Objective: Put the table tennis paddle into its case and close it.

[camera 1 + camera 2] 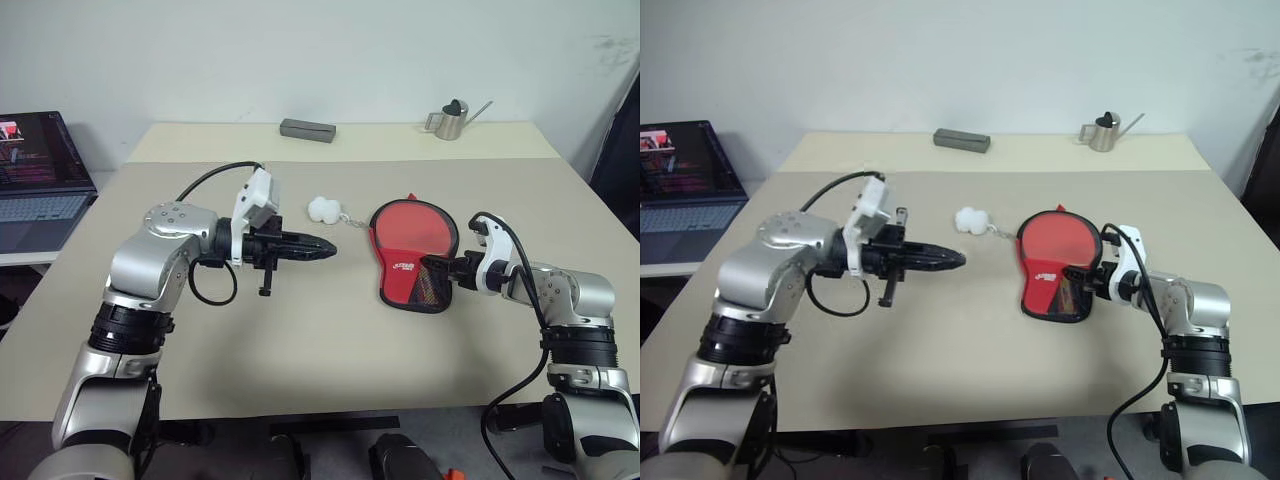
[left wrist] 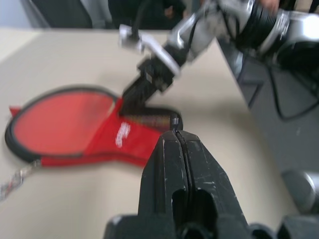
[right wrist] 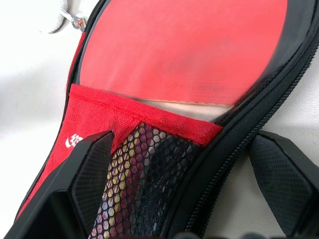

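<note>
Left gripper (image 1: 325,247) fully closed, holds nothing, hangs above table (image 1: 300,350), left of case. Right gripper (image 3: 179,184) spread wide, fingers either side of case (image 1: 412,255) narrow mesh end; contact not certain. Table tennis paddle (image 3: 184,47) lies inside unzipped case, red blade exposed, at table centre-right.

White logo on case (image 1: 405,267) — illegible

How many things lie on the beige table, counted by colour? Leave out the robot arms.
Red: 2, the paddle and its case
White: 1, fluffy charm
Grey: 1, flat block
Silver: 1, small watering can
Total: 5
</note>
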{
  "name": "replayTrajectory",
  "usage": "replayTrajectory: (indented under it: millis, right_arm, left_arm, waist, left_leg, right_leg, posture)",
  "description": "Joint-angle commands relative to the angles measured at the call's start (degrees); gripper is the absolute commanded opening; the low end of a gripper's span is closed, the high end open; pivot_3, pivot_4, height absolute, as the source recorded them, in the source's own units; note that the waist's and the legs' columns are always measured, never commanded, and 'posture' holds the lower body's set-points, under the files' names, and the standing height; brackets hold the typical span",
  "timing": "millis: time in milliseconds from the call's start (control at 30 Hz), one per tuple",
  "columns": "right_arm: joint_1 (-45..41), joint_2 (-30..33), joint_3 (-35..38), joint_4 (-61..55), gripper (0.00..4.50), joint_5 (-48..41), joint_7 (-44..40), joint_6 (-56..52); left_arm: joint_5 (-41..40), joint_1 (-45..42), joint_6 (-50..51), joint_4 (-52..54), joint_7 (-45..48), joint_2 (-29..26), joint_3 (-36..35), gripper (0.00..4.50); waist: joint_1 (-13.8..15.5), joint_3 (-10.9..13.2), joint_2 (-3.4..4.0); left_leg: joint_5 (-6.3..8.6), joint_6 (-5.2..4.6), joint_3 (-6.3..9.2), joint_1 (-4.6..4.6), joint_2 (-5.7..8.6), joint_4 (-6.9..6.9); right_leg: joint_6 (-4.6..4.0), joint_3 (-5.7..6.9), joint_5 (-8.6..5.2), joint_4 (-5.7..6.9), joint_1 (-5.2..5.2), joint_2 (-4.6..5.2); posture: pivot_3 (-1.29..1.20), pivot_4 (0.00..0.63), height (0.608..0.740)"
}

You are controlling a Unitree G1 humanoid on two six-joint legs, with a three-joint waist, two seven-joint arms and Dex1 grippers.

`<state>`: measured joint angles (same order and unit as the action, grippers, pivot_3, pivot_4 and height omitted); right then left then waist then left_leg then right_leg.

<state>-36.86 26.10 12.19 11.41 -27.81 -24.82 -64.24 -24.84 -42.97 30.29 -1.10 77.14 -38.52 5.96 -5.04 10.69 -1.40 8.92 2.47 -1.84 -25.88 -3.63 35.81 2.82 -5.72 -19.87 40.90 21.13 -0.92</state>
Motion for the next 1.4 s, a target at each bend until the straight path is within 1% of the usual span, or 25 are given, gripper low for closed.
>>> replayTrajectory:
  millis: [33, 100, 200, 533, 600, 633, 900, 1067, 1300, 1400]
  right_arm:
    - [-0.64, -0.69, 0.11, 0.82, 4.48, -0.42, -0.15, -0.42]
    - [-0.64, -0.81, 0.49, 1.14, 4.48, -0.63, -0.04, -0.76]
    - [-0.67, -1.22, 1.31, 1.32, 3.89, -1.04, 0.33, -1.49]
    - [-0.81, -2.75, 3.51, 0.84, 0.58, -1.3, 2.62, -3.73]
    - [-0.84, -3.09, 4.38, 0.7, 0.12, -1.43, 3.35, -4.34]
    - [-0.74, -3.25, 4.74, 0.39, 0.01, -1.6, 3.67, -4.84]
    - [1.49, -6.56, 9.25, -5.66, 0.01, -4.58, 7.8, -13.16]
    - [1.94, -7.76, 11.59, -9.23, 0.01, -5.6, 9.03, -17.5]
    - [4.49, -5.54, 11.11, -13.91, 0.01, -6.66, 7.9, -22.98]
    - [5.97, -4.08, 10.39, -16.38, 0.01, -7.41, 6.77, -25.72]
  left_arm:
    - [1.96, -1.41, -2.3, -0.19, 0.56, -1.11, 1.13, 0.0]
    - [3.93, -1.26, -3.94, -0.49, 0.44, -1.45, 2.52, 0.0]
    - [4.14, -2.06, -3.53, -0.91, -0.67, -0.55, 2.65, 0.0]
    - [5.09, -2.94, -2.36, -0.49, -2.27, 0.26, 2.91, 0.0]
    - [5.15, -2.75, -2.12, -0.17, -2.35, 0.19, 2.93, 0.0]
    - [5.15, -2.54, -2.03, 0.14, -2.22, 0.02, 2.98, 0.0]
    - [4.53, -1.03, -1.47, 2.21, -0.39, -2.56, 2.55, 0.0]
    - [4.29, -1.18, -1.04, 2.43, -0.48, -3.04, 2.19, 0.0]
    - [3.52, -0.39, -0.28, 3.96, 0.13, -3.24, 2.3, 0.0]
    - [1.79, 0.82, -0.28, 5.75, 2.96, -4.34, 2.13, 0.0]
  waist:
    - [0.0, 0.0, 0.0]
    - [0.0, 0.0, 0.0]
    - [0.0, 0.0, 0.0]
    - [0.02, 0.0, 0.0]
    - [0.02, 0.0, 0.0]
    - [0.02, 0.0, 0.0]
    - [0.08, 0.0, 0.0]
    - [0.26, 0.0, 0.0]
    - [0.4, 0.0, 0.0]
    - [0.49, 0.0, 0.0]
  left_leg:
    - [0.0, 0.0, 0.0, 0.0, 0.0, 0.0]
    - [0.0, 0.0, 0.0, 0.0, 0.0, 0.0]
    - [0.0, 0.0, 0.0, 0.0, 0.0, 0.0]
    - [0.0, 0.0, 0.0, 0.0, 0.0, -0.07]
    - [0.0, 0.0, 0.0, 0.0, 0.0, -0.06]
    - [0.0, -0.01, 0.01, 0.0, 0.0, -0.04]
    - [0.0, 0.0, 0.02, -0.01, 0.0, -0.19]
    - [0.0, 0.0, 0.01, -0.01, 0.01, -0.45]
    - [0.0, 0.0, 0.0, -0.02, 0.02, -0.83]
    - [0.0, 0.01, 0.0, -0.04, 0.01, -0.92]
  right_leg:
    - [0.01, 0.0, 0.0, 0.0, 0.0, 0.0]
    - [0.0, -0.01, 0.0, 0.0, 0.0, 0.0]
    - [0.0, 0.0, 0.0, 0.0, 0.01, 0.0]
    - [0.0, -0.02, -0.01, -0.02, 0.04, 0.0]
    - [0.02, -0.02, -0.01, -0.01, 0.03, 0.0]
    - [0.03, -0.02, -0.02, -0.01, 0.03, 0.0]
    - [-0.03, 0.0, -0.01, -0.03, 0.07, 0.01]
    - [-0.07, 0.03, -0.02, -0.16, 0.11, 0.02]
    - [-0.1, 0.04, -0.04, -0.46, 0.17, 0.02]
    - [-0.11, 0.07, -0.03, -0.64, 0.15, 0.03]
  posture:
    - [0.0, 0.15, 0.74]
    - [0.0, 0.15, 0.74]
    - [0.0, 0.15, 0.74]
    - [0.0, 0.15, 0.74]
    - [0.0, 0.15, 0.74]
    - [0.0, 0.15, 0.74]
    - [0.0, 0.15, 0.74]
    - [0.0, 0.15, 0.74]
    - [0.0, 0.15, 0.74]
    - [0.0, 0.15, 0.74]
